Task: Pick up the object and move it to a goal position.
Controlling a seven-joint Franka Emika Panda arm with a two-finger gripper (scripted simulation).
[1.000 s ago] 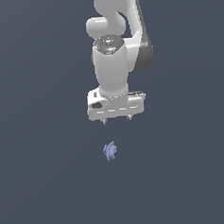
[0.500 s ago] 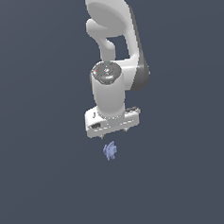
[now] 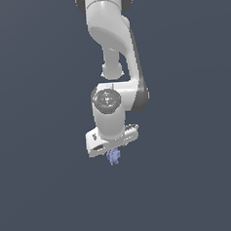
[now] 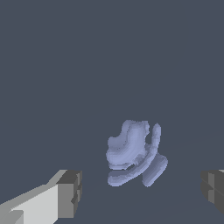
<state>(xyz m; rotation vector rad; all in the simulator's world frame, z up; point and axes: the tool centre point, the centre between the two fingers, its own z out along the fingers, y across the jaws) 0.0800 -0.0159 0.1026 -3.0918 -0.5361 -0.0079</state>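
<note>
Looking down the wrist view, your gripper has its fingers spread wide apart, with the object between them on the dark floor. It's lumpy and sits roughly midway between the two fingers.

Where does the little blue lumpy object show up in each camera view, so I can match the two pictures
Exterior view: the blue object sits low in the middle of the picture, directly under the white gripper, partly hidden by it.
Wrist view: the blue object shows large, between the two spread fingertips, touching neither.
Shared landmark: the gripper, whose fingers flank the object.
</note>
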